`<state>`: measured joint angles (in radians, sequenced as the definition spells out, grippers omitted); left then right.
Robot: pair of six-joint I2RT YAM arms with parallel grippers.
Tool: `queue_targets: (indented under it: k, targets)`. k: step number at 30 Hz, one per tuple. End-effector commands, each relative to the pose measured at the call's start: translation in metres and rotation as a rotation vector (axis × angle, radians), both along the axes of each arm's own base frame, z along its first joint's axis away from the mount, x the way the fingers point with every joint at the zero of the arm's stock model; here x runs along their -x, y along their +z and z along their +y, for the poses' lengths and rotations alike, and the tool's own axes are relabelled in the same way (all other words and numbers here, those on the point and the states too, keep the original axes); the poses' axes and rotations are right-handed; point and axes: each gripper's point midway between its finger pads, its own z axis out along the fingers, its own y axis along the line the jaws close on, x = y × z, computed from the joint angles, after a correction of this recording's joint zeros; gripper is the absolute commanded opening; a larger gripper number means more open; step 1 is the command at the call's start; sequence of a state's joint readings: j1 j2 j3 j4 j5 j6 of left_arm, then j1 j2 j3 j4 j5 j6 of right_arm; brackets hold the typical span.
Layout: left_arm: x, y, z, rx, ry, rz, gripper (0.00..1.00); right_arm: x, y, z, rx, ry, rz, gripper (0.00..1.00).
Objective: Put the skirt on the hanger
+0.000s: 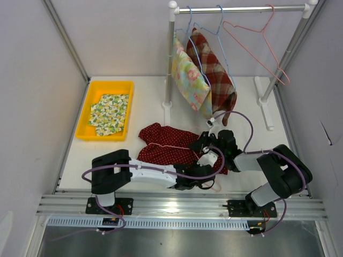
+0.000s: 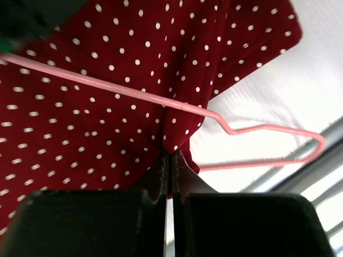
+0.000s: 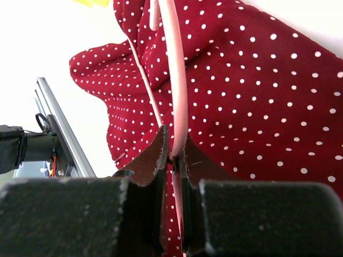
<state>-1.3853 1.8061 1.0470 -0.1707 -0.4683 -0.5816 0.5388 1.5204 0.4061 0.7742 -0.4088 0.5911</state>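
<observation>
Pinched limp, dark red polka-dot skirt (image 2: 80, 134) at its edge between left fingers (image 2: 155, 182); clamped thin, likely springy pink wire hanger (image 3: 174, 53) in right fingers (image 3: 153, 160).

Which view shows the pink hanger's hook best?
Right wrist: part of the pink hanger hook, with its rounded tip, is in view. Left wrist shows only the hanger's shoulder end, beside the skirt. Top external shows just a sliver of it.
</observation>
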Motion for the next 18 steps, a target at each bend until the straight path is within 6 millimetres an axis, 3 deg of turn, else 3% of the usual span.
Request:
queue_targets:
  k: [1,5,10,18]
  targets:
    - [0.000,0.066,-0.010,0.053,-0.035,-0.031,0.00,-0.008,0.004,-0.003,0.042,-0.009,-0.036,0.00]
    - [0.015,0.085,-0.009,0.069,-0.089,0.033,0.00,-0.011,0.013,-0.006,0.067,-0.016,-0.059,0.00]
    - [0.040,0.086,-0.006,0.086,-0.142,0.139,0.00,-0.015,0.028,-0.005,0.069,-0.015,-0.087,0.00]
    - [0.076,0.057,0.022,0.042,-0.155,0.223,0.00,-0.021,0.051,-0.001,0.038,-0.001,-0.104,0.00]
